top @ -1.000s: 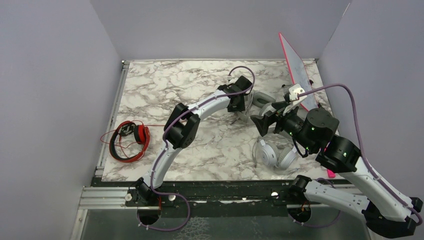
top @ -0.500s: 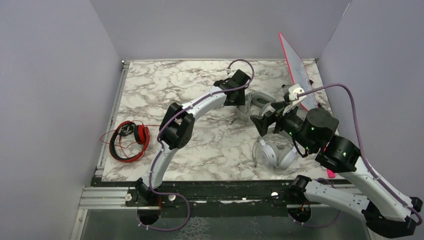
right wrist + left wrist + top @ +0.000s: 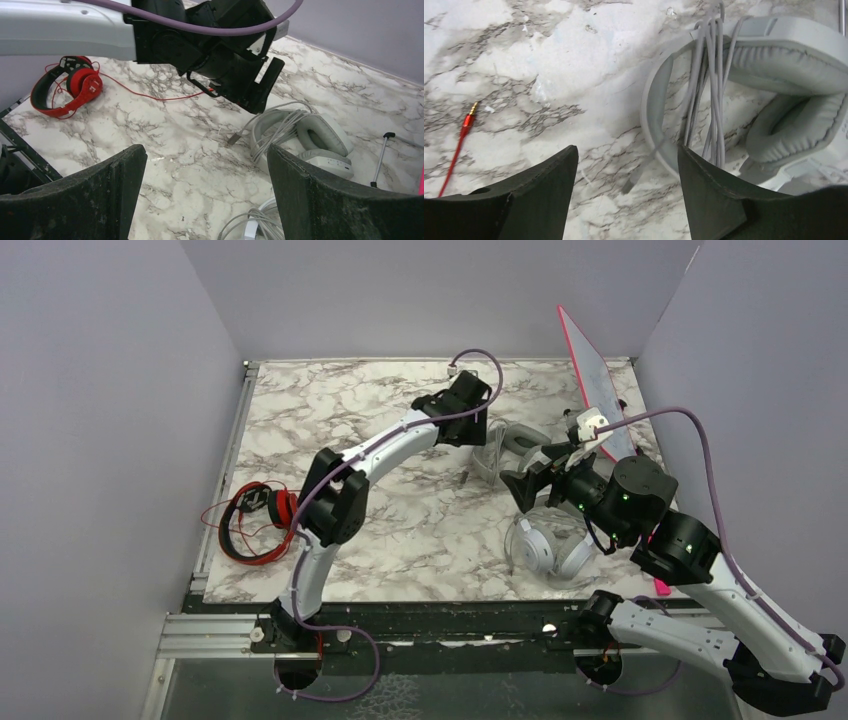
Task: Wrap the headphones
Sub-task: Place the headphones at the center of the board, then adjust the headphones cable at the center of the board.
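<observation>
Three sets of headphones lie on the marbled counter. The light grey headphones sit toward the far right of it. Their grey cable is wound in several turns across the headband, and its loose end lies flat on the stone beside the band. The left tool hovers just above and beside this set. Its jaws are spread apart with nothing between them and touch neither the band nor the cable. The white and silver headphones lie nearer the front edge on the right, partly hidden under the right arm in the top view. Only a bit of them and some loops of thin cable show at the bottom of the right wrist view. The right tool hangs above the counter between these two sets, with its jaws wide apart and empty. The red and black headphones rest well apart from the others at the near left corner. Their red cable trails loosely around them and out across the stone, so that its gold-tipped plug lies near the left tool. A flat board with a pink edge leans against the right wall. A thin rod with a black tip lies just beyond the light grey set.
</observation>
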Robot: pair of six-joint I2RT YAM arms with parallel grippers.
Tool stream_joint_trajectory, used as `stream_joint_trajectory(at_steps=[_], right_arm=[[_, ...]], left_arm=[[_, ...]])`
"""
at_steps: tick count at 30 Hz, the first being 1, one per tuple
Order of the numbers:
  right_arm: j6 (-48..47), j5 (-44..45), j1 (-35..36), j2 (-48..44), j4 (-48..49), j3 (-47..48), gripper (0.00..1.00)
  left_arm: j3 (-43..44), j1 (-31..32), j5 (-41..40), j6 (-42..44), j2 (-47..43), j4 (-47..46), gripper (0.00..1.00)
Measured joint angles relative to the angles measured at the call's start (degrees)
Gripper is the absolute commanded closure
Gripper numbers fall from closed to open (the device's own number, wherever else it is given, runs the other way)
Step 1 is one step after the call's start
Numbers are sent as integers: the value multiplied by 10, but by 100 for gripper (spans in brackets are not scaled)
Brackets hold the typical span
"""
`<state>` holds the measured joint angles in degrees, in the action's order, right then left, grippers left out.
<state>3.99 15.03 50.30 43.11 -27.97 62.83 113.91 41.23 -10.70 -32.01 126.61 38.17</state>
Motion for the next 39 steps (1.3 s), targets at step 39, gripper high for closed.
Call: stream_joint_trajectory(at_steps=[39], right_arm=[[0, -15, 0, 12, 0, 0, 5]], left_arm=[[-179, 36, -49, 52, -19, -80, 48]])
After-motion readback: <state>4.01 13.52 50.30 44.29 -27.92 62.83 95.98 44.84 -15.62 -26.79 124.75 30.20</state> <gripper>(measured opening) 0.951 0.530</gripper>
